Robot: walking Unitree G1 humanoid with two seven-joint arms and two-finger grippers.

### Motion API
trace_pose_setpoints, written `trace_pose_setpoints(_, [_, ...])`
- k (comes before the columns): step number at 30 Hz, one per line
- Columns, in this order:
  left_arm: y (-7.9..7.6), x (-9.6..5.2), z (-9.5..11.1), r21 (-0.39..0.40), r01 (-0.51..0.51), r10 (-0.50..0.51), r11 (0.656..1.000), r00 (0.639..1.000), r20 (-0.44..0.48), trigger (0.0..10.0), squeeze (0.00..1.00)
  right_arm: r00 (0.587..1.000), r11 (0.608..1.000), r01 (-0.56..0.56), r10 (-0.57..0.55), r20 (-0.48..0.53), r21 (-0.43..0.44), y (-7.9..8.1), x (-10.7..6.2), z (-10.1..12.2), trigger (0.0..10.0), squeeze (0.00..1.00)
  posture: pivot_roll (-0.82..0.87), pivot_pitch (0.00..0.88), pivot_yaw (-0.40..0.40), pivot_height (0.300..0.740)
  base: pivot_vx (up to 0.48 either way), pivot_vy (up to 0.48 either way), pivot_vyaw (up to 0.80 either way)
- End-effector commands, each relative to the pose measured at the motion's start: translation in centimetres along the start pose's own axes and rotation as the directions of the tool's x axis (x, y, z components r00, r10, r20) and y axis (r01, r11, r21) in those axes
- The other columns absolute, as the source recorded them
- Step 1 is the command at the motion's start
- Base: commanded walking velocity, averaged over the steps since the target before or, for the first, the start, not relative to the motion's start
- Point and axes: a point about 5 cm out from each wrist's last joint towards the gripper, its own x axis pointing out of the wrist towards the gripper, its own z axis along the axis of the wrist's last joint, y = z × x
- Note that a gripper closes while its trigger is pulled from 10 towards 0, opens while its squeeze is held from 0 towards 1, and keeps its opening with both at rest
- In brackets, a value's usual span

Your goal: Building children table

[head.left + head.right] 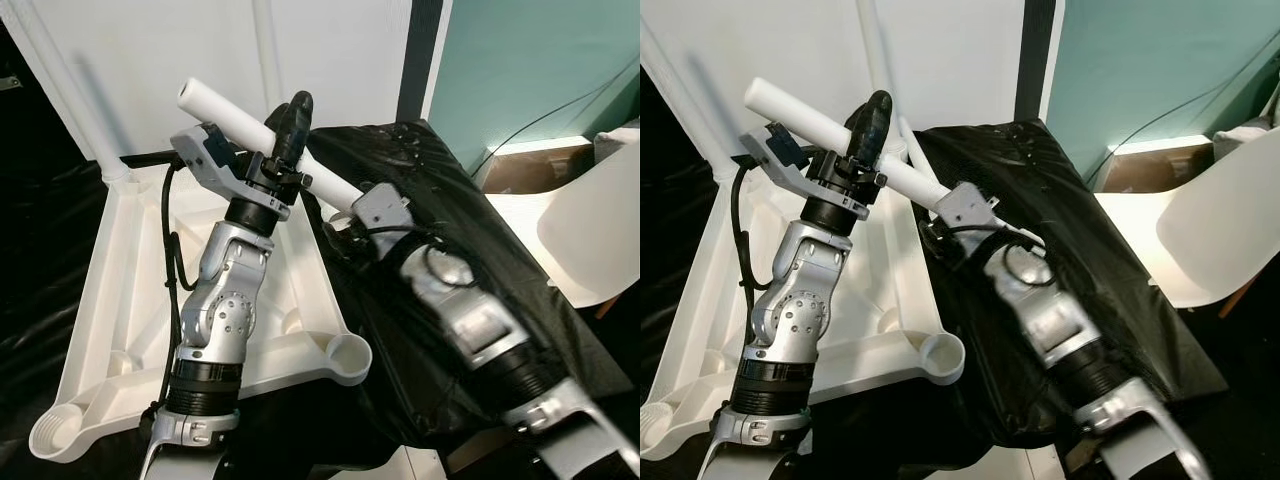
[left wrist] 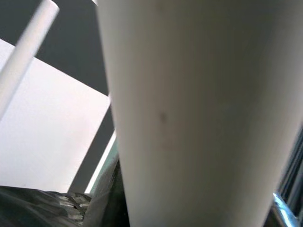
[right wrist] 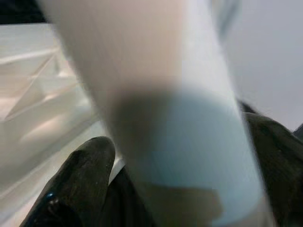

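Left eye view, 2 grippers, left gripper (image 1: 290, 128), right gripper (image 1: 340, 205), 3 table legs (image 1: 225, 115)

White leg tube (image 1: 225, 115); white tabletop (image 1: 130, 300) upside down; black glossy sheet (image 1: 440, 250) @ 3 o'clock; teal wall (image 1: 530, 70) @ 1; silver arms, black claw fingers (image 1: 292, 120).
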Motion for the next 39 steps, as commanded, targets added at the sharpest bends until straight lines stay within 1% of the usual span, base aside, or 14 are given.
trace_pose_setpoints(1, [-0.8, 0.0, -0.1, 0.013, 0.103, -0.103, 0.995, 0.995, -0.012, 0.0, 0.0, 0.999, 0.999, -0.035, 0.035, -0.002, 0.007, -1.0, -0.4, 0.4, 10.0, 0.0, -0.12, 0.0, 0.058, 0.74, 0.0, 0.0, 0.0])
trace_pose_setpoints(4, [-0.9, -0.1, -0.4, 0.038, 0.115, -0.114, 0.993, 0.993, -0.034, 0.0, 0.0, 0.986, 0.987, -0.154, 0.151, -0.071, -0.051, -2.8, -2.0, 0.4, 10.0, 0.0, -0.12, 0.0, 0.057, 0.74, 0.0, 0.0, 0.0])
trace_pose_setpoints(15, [-1.1, -0.1, -0.4, 0.045, 0.121, -0.12, 0.992, 0.992, -0.038, 0.0, 0.0, 0.946, 0.951, -0.292, 0.271, -0.175, -0.103, -3.2, -3.4, -0.6, 10.0, 0.0, -0.12, 0.0, 0.057, 0.74, 0.0, 0.0, 0.0])
trace_pose_setpoints(16, [-1.2, 0.0, -0.4, 0.044, 0.126, -0.124, 0.991, 0.992, -0.037, 0.0, 0.0, 0.934, 0.941, -0.321, 0.297, -0.198, -0.105, -3.1, -3.4, -1.3, 4.3, 0.0, -0.12, 0.0, 0.058, 0.74, 0.0, 0.0, 0.0])
trace_pose_setpoints(18, [-1.3, 0.0, -0.4, 0.044, 0.129, -0.127, 0.991, 0.991, -0.036, 0.0, 0.0, 0.929, 0.937, -0.333, 0.306, -0.208, -0.106, -3.0, -3.4, -1.6, 4.3, 0.0, -0.12, 0.0, 0.058, 0.74, 0.0, 0.0, 0.0])
trace_pose_setpoints(20, [-1.3, 0.1, -0.3, 0.042, 0.134, -0.133, 0.99, 0.991, -0.033, 0.0, 0.0, 0.924, 0.935, -0.339, 0.31, -0.223, -0.105, -2.9, -3.1, -2.5, 3.8, 0.0, -0.12, 0.0, 0.06, 0.74, 0.0, 0.0, 0.0])
trace_pose_setpoints(21, [-1.3, 0.1, -0.3, 0.041, 0.135, -0.134, 0.99, 0.99, -0.033, 0.0, 0.0, 0.924, 0.936, -0.335, 0.304, -0.23, -0.107, -3.0, -2.9, -2.8, 1.8, 0.0, -0.12, 0.0, 0.06, 0.74, 0.0, 0.0, 0.0])
trace_pose_setpoints(23, [-1.3, 0.1, -0.3, 0.042, 0.135, -0.134, 0.99, 0.99, -0.033, 0.0, 0.0, 0.924, 0.937, -0.332, 0.301, -0.235, -0.109, -3.0, -2.8, -3.0, 1.8, 0.0, -0.12, 0.0, 0.06, 0.74, 0.0, 0.0, 0.0])
trace_pose_setpoints(24, [-1.4, 0.1, -0.3, 0.042, 0.137, -0.136, 0.99, 0.99, -0.033, 0.0, 0.0, 0.923, 0.94, -0.328, 0.298, -0.242, -0.095, -3.0, -2.6, -3.5, 0.0, 0.0, -0.12, 0.0, 0.059, 0.74, 0.0, 0.0, 0.0])
trace_pose_setpoints(32, [-1.4, 0.0, -0.2, 0.045, 0.137, -0.135, 0.99, 0.99, -0.032, 0.0, 0.0, 0.926, 0.944, -0.317, 0.288, -0.243, -0.09, -2.9, -2.2, -3.8, 0.0, 0.0, -0.1, 0.0, 0.056, 0.74, 0.0, 0.0, 0.0])
trace_pose_setpoints(35, [-1.3, -0.2, -0.2, 0.049, 0.131, -0.129, 0.99, 0.991, -0.033, 0.0, 0.0, 0.944, 0.959, -0.264, 0.236, -0.232, -0.1, -3.0, -1.7, -3.9, 0.0, 0.0, -0.1, 0.0, 0.056, 0.74, 0.0, 0.0, 0.0])
trace_pose_setpoints(36, [-1.3, -0.3, -0.2, 0.05, 0.129, -0.127, 0.99, 0.991, -0.034, 0.0, 0.0, 0.953, 0.967, -0.231, 0.204, -0.224, -0.104, -3.1, -1.5, -3.9, 3.6, 0.67, -0.1, 0.0, 0.056, 0.74, 0.0, 0.0, 0.0])
trace_pose_setpoints(37, [-1.3, -0.3, -0.2, 0.05, 0.128, -0.127, 0.99, 0.991, -0.034, 0.0, 0.0, 0.958, 0.972, -0.209, 0.183, -0.219, -0.103, -3.2, -1.3, -3.9, 10.0, 1.0, -0.1, 0.0, 0.056, 0.74, 0.0, 0.0, 0.0])
trace_pose_setpoints(39, [-1.3, -0.3, -0.2, 0.05, 0.129, -0.127, 0.99, 0.991, -0.035, 0.0, 0.0, 0.961, 0.974, -0.199, 0.174, -0.215, -0.103, -3.2, -1.2, -3.9, 10.0, 1.0, -0.1, 0.0, 0.056, 0.74, 0.0, 0.0, 0.0])
